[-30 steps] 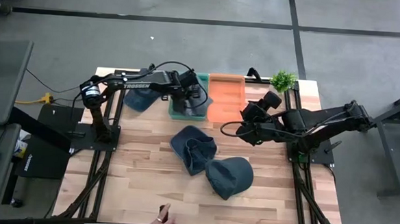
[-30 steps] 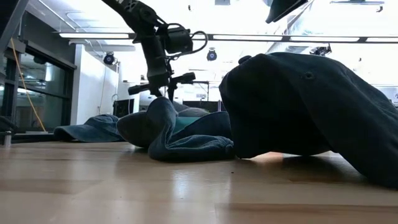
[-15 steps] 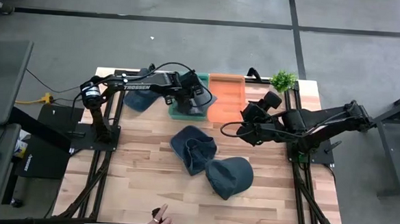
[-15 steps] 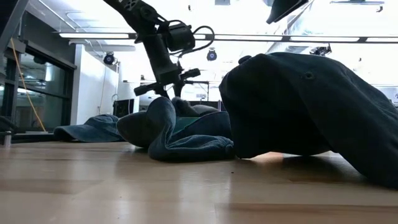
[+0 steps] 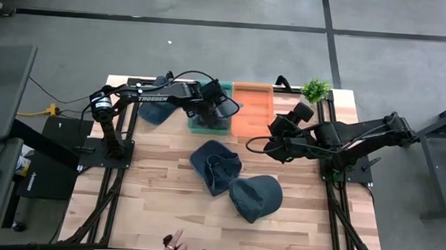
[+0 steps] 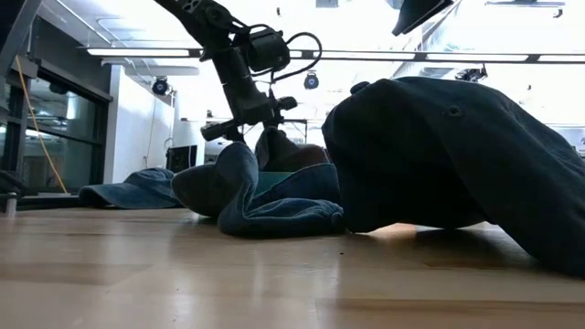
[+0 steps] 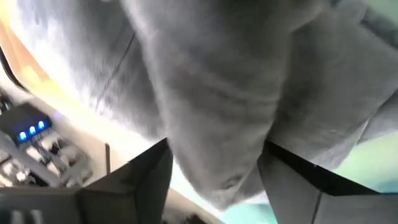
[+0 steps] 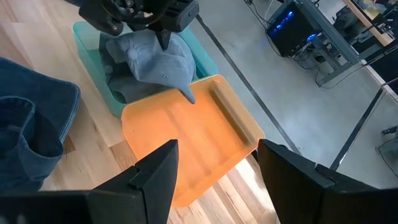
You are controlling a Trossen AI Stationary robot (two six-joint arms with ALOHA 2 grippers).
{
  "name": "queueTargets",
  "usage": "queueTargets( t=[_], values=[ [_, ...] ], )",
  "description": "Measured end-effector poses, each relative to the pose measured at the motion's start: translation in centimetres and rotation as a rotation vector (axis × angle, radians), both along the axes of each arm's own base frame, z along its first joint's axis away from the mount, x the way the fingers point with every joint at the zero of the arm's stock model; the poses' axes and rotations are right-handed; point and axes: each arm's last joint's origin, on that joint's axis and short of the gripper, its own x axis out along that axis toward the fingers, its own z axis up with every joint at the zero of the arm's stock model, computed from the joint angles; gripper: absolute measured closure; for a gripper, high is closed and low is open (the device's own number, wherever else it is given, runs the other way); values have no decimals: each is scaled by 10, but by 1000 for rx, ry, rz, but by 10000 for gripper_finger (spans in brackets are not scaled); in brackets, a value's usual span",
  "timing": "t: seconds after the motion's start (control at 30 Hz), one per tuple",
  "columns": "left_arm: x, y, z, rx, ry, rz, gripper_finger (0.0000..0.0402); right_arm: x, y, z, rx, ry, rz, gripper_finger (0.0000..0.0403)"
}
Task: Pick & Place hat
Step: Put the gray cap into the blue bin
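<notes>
Green bin (image 5: 208, 123): mostly covered by the grey hat (image 8: 155, 59) and the left claw (image 5: 218, 109).
Person's hand (image 5: 174, 246): cut off at the table's (image 5: 157, 213) near edge.
Left wrist view: fabric fills it, blurred.

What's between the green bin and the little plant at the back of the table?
The orange tray, empty, sits between the green bin and the little plant. The high view shows it.

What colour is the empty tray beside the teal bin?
Orange. The tray shows best in the right wrist view, right next to the teal bin.
</notes>
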Motion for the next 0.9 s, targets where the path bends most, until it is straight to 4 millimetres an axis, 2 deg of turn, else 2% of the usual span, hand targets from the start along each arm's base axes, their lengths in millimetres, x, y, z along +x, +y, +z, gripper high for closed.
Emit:
queueTargets(
  t=[0.2,0.33,0.47,0.63,0.7,0.8,0.9],
  values=[
    [-2,-4,4,66,10,91,135,0,0,0,13,2,6,187],
    [-1,-12,8,98,6,93,129,2,-2,-1,64,1,16,187],
    [-1,-22,21,119,-33,83,128,7,-9,0,112,-5,34,187],
    [-10,-32,37,76,-129,178,128,15,-24,3,155,-29,70,187],
    [-20,-36,43,36,-139,229,128,20,-31,0,180,-47,88,187],
    [-29,-44,58,-53,-242,326,128,28,-43,-12,216,-78,120,187],
    [-44,-54,68,-214,-331,467,128,36,-52,-30,262,-143,144,187]
  ],
)
